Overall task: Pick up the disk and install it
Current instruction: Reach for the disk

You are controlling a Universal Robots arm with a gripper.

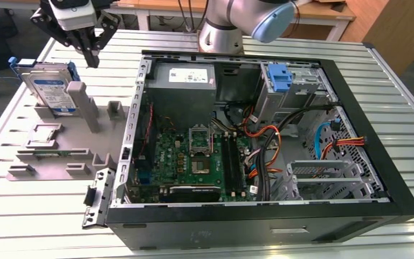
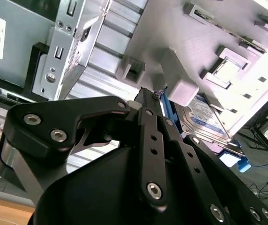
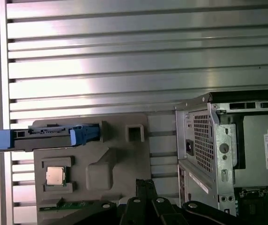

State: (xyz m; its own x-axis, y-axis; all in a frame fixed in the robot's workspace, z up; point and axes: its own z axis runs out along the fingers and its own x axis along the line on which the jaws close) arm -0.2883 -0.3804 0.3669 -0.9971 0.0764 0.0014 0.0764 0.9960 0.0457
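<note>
Slatted counter [image 1: 34, 216] carries open computer case [image 1: 264, 226]. Grey fixture [image 1: 56, 162] sits beside case, on exterior view's left. Disk [image 1: 49, 89] stands on short end in fixture, long axis near upright, tilted, label toward exterior view. Hand [image 1: 92, 60] above fixture, apart from disk, fingers pressed together, holding nothing. Grey post [image 1: 84, 108] just beside disk.

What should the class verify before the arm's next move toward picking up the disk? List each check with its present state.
1. Disk standing on edge in the grey fixture: ok.
2. Gripper empty: ok.
3. Jaws open for a grasp: not ok, they are shut.
4. Gripper lined up over the disk: not ok, it hangs to the exterior view's right of it, apart.
5. Computer case open on its side: ok.
6. Drive cage free to take the disk: cannot tell.
</note>
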